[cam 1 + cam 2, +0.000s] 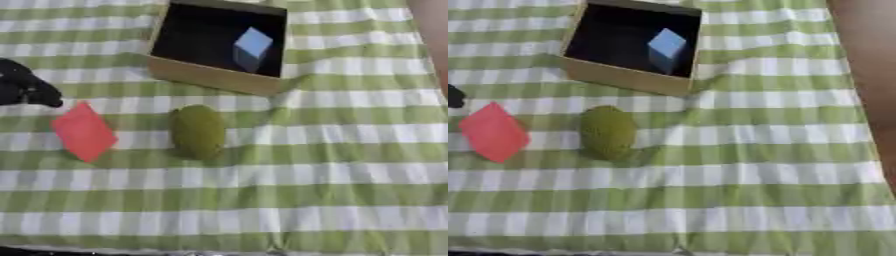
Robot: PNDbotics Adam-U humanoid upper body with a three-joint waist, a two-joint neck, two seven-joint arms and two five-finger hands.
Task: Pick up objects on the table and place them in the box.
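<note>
A cardboard box (210, 77) with a black inside stands at the back of the table, and a pale blue cube (252, 47) lies in it. In front of the box, an olive-green oval object (198, 131) rests on the cloth. Left of that lies a red diamond-shaped block (83, 131). My left hand (24, 85) shows as a black shape at the left edge, just above and left of the red block, not touching it. How its fingers stand is unclear. My right hand is out of sight.
A green and white checked cloth (332, 175) covers the table. Bare brown table edge (868, 60) runs down the right side. The cloth's front edge lies along the bottom.
</note>
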